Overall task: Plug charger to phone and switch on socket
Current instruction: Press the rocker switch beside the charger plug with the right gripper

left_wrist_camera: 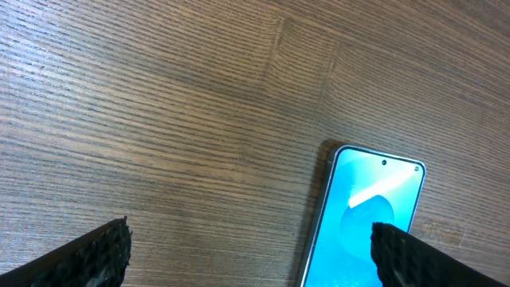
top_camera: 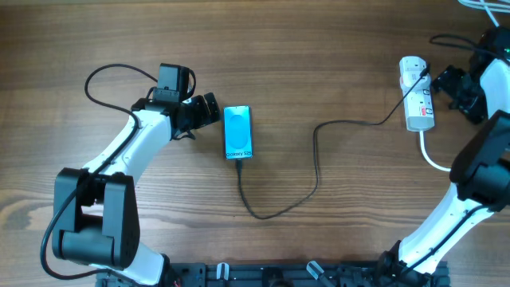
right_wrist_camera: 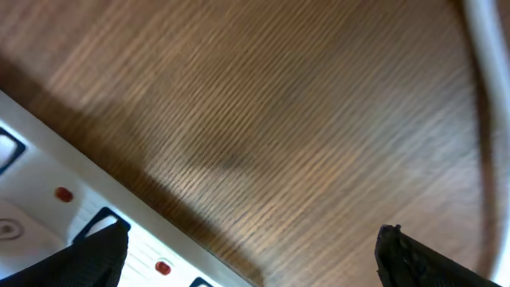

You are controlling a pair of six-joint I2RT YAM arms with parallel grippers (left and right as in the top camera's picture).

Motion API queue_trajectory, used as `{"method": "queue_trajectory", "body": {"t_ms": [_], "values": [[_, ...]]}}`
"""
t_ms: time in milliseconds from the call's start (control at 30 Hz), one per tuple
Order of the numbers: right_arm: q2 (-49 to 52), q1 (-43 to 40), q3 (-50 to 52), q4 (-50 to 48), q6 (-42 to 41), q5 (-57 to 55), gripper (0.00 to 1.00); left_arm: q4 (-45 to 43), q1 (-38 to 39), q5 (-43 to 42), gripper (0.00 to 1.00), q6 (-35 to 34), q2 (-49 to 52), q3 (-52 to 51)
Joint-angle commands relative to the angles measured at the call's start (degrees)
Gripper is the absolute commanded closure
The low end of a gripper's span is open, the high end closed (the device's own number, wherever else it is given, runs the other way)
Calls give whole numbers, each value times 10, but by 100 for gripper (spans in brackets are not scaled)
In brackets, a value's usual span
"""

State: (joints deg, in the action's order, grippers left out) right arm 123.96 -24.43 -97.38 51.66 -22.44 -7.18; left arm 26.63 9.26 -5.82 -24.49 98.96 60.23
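The phone (top_camera: 238, 132) lies flat in the middle of the table with its cyan screen up. The charger (top_camera: 315, 159), a thin black cable, runs from the phone's near end, loops toward me and climbs right to the white plug in the socket (top_camera: 417, 104). My left gripper (top_camera: 209, 109) hovers open just left of the phone. In the left wrist view the phone (left_wrist_camera: 362, 215) lies under the right fingertip (left_wrist_camera: 406, 255) of the left gripper (left_wrist_camera: 251, 255). My right gripper (top_camera: 441, 86) stands open just right of the socket. In its wrist view the socket (right_wrist_camera: 48, 215), with its red marks, passes under the left side of the right gripper (right_wrist_camera: 251, 255).
A thick white cable (top_camera: 430, 155) leaves the socket's near end and curves toward the right arm's base; it also shows as the white cable (right_wrist_camera: 486, 96) at the right edge of the right wrist view. Bare wooden table (top_camera: 335, 48) surrounds the objects.
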Motion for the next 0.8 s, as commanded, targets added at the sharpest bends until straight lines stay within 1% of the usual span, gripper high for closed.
{"method": "queue_trajectory", "body": {"t_ms": [0,200,433,500,667,767], "values": [[22,0,3,-7,19,44,0,0,-1,4,0,1,-8,6],[38,0,4,-15,29,54,0,0,-1,4,0,1,-8,6],[38,0,4,-47,31,60,0,0,-1,4,0,1,-8,6],[38,0,4,-57,45,59,0,0,-1,4,0,1,-8,6],[38,0,4,-60,40,35,0,0,-1,4,0,1,-8,6],[38,0,4,-59,12,-8,0,0,-1,4,0,1,-8,6]]}}
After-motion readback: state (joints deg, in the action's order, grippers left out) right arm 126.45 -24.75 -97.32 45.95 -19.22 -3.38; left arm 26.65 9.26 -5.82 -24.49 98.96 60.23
